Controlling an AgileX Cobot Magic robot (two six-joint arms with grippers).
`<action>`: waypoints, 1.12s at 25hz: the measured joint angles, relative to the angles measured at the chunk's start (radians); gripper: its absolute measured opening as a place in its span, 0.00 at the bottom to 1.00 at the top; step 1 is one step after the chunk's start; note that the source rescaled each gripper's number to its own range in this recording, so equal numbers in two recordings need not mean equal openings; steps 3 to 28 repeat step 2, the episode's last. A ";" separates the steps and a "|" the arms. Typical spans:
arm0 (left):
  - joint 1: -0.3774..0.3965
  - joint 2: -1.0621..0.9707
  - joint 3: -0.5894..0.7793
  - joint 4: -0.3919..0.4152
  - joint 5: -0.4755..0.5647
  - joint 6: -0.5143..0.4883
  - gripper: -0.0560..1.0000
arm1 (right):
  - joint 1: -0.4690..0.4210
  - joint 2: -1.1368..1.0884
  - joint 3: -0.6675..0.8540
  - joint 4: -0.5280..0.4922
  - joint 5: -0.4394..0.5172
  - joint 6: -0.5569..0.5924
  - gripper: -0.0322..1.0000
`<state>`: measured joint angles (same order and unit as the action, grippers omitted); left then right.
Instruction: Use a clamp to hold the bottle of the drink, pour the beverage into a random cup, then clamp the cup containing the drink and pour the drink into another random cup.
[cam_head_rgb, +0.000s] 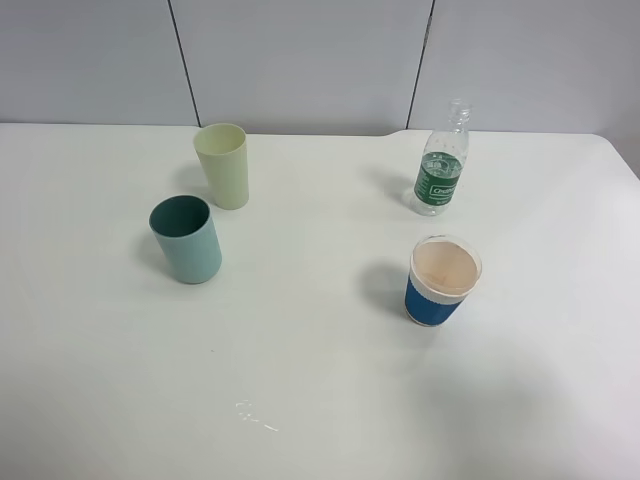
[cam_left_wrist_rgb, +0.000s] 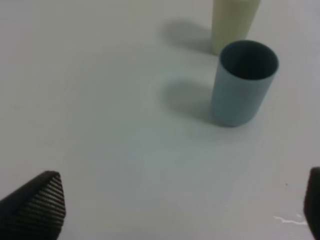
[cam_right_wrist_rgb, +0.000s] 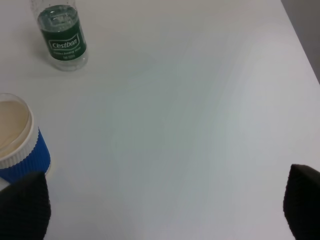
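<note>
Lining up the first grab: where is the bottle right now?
In the overhead view the bottle stands upright at the back right of the table, just behind the blue-and-white cup and across from the two tumblers on the left.

The setting looks like a lab or test room arranged for robot trials rather than a home or kitchen. A broad, plain white table (cam_head_rgb: 320, 400) fills nearly the whole high view, and behind it stands a bare grey wall of flat panels (cam_head_rgb: 300, 60) split by thin dark seams. Only a few props stand on the table, set well apart: a clear bottle (cam_head_rgb: 441, 172) with a green label, a teal tumbler (cam_head_rgb: 186, 240), a pale yellow-green tumbler (cam_head_rgb: 223, 165) and a blue-and-white cup (cam_head_rgb: 442, 281). Black ribbed fingertips (cam_left_wrist_rgb: 37, 207) of a claw at the wrist views' edges show the place is instrumented.
</note>
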<state>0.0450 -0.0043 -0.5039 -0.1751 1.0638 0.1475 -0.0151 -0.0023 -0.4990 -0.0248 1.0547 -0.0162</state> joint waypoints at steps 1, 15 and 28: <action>0.000 0.000 0.000 0.000 0.000 0.000 0.88 | 0.000 0.000 0.000 0.000 0.000 0.000 0.85; 0.000 0.000 0.000 0.000 0.000 0.000 0.88 | 0.000 0.000 0.000 0.000 0.000 0.000 0.85; 0.000 0.000 0.000 0.000 0.000 0.000 0.88 | 0.000 0.000 0.000 0.000 0.000 0.000 0.85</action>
